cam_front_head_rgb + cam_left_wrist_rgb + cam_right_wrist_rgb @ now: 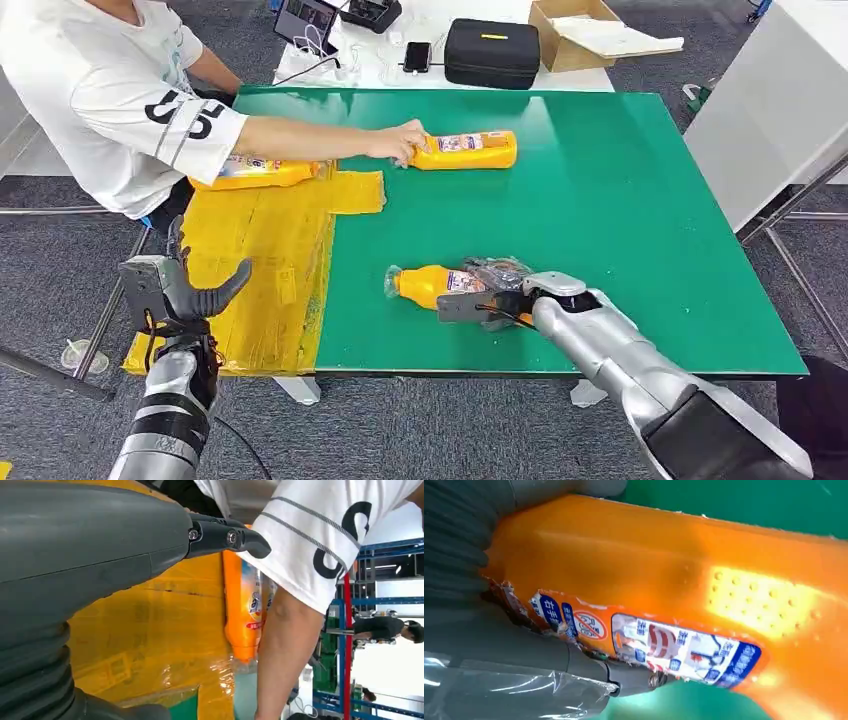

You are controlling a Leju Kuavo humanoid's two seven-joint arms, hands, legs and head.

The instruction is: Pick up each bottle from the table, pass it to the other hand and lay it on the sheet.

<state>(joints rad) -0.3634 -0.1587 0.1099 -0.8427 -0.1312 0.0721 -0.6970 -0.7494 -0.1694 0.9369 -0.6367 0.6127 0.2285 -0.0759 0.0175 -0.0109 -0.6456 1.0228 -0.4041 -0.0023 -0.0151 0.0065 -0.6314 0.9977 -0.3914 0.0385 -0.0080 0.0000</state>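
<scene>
My left hand [185,290] is raised at 9 o'clock, fingers apart and holding nothing, near the yellow sheet [270,260]. My right hand [492,297] at 5 o'clock grips the near bottle [430,285] lying on the green table [620,200]. At 12 o'clock a person's hand [400,140] touches the far bottle [465,150]; the third bottle [262,172] lies on the sheet.

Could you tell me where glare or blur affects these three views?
Head view: overhead light puts a pale sheen on the green table. Right wrist view: a bright glare patch on the orange bottle held by the right robot hand, soft at close range. Left wrist view: the left robot hand looms large; the background beyond is overexposed.
</scene>
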